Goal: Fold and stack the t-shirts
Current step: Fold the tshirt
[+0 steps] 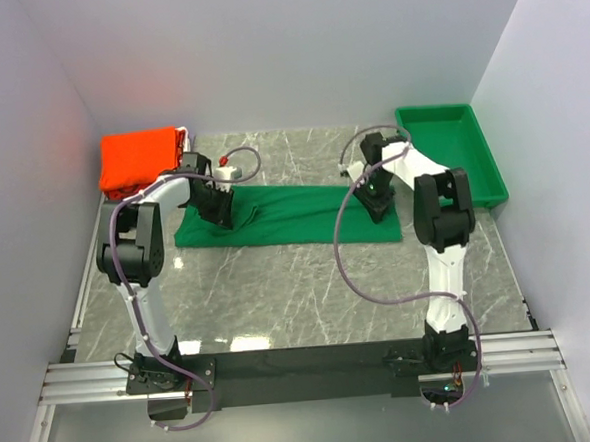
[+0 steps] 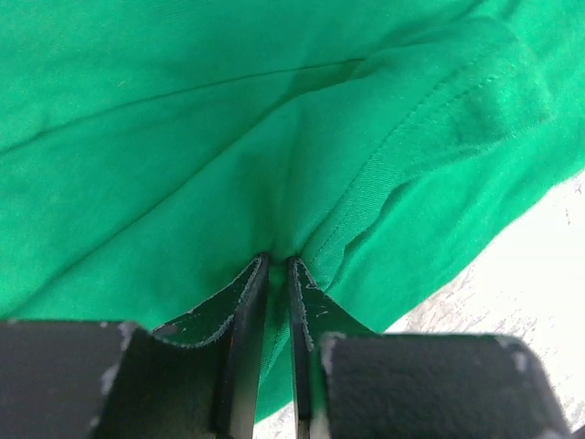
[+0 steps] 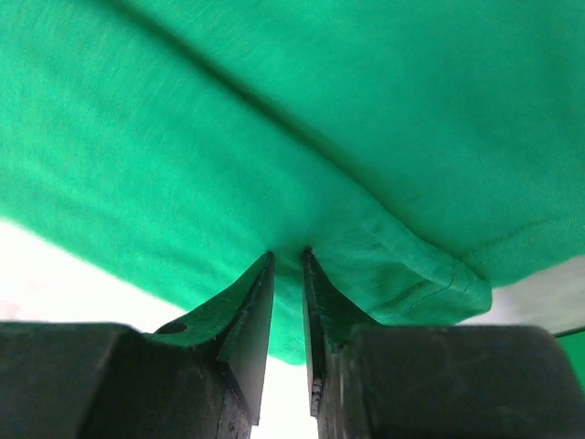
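A dark green t-shirt (image 1: 295, 215) lies as a long flat band across the middle of the marble table. My left gripper (image 1: 221, 218) is shut on the cloth near the band's left end; in the left wrist view the green t-shirt (image 2: 183, 155) is pinched between the fingers (image 2: 245, 311) beside a stitched hem. My right gripper (image 1: 378, 210) is shut on the cloth near the band's right end; the right wrist view shows the green t-shirt (image 3: 302, 137) pinched at a folded edge. A folded orange-red t-shirt (image 1: 139, 159) sits at the back left.
A rigid green plastic tray (image 1: 451, 151) stands at the back right, close to the right arm. White walls close in the table on three sides. Bare marble (image 1: 299, 291) lies between the shirt and the arm bases.
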Action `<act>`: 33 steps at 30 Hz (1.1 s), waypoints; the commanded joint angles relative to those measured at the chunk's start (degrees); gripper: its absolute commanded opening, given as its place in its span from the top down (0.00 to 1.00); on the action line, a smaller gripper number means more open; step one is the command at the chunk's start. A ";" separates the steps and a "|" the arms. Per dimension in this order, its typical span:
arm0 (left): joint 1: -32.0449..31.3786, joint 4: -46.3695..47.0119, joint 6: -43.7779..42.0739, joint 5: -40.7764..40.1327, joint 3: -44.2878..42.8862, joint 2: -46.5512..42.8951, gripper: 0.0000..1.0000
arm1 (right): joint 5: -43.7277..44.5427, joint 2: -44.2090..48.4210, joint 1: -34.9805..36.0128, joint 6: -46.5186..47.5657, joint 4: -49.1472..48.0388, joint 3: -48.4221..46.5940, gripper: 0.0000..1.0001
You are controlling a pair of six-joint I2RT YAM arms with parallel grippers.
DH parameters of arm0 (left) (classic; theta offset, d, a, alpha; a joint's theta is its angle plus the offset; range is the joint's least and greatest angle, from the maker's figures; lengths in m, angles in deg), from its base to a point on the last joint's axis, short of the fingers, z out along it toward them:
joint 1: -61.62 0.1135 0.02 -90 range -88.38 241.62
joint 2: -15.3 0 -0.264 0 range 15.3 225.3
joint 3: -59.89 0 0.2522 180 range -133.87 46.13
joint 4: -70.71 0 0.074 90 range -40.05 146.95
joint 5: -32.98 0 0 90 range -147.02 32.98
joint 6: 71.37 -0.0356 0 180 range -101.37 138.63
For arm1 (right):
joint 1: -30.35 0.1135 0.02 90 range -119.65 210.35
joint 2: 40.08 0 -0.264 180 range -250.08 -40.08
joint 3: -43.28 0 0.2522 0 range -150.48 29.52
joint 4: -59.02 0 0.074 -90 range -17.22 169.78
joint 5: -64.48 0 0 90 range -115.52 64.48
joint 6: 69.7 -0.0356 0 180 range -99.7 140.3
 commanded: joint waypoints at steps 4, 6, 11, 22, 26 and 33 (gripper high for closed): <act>-0.54 1.30 -1.28 -3.20 -2.72 2.54 0.78 | -3.93 15.25 4.05 2.39 3.52 24.10 0.74; -2.03 -0.54 -1.19 -2.68 -8.01 8.77 0.78 | -5.69 20.88 7.30 2.92 3.43 32.02 0.73; -7.91 -5.81 -3.91 -0.48 -30.33 19.70 0.78 | -16.48 27.30 21.01 2.66 5.36 36.01 0.73; -5.29 1.81 -0.93 3.04 -33.19 12.43 0.65 | -16.70 31.18 16.03 1.16 3.44 24.05 0.69; -5.46 4.02 1.79 4.09 -26.15 6.27 0.64 | -8.44 25.31 13.30 2.30 0.53 23.87 0.71; -5.46 3.24 7.77 0.31 -24.46 9.06 0.72 | -5.17 17.74 11.62 3.45 -0.62 22.90 0.75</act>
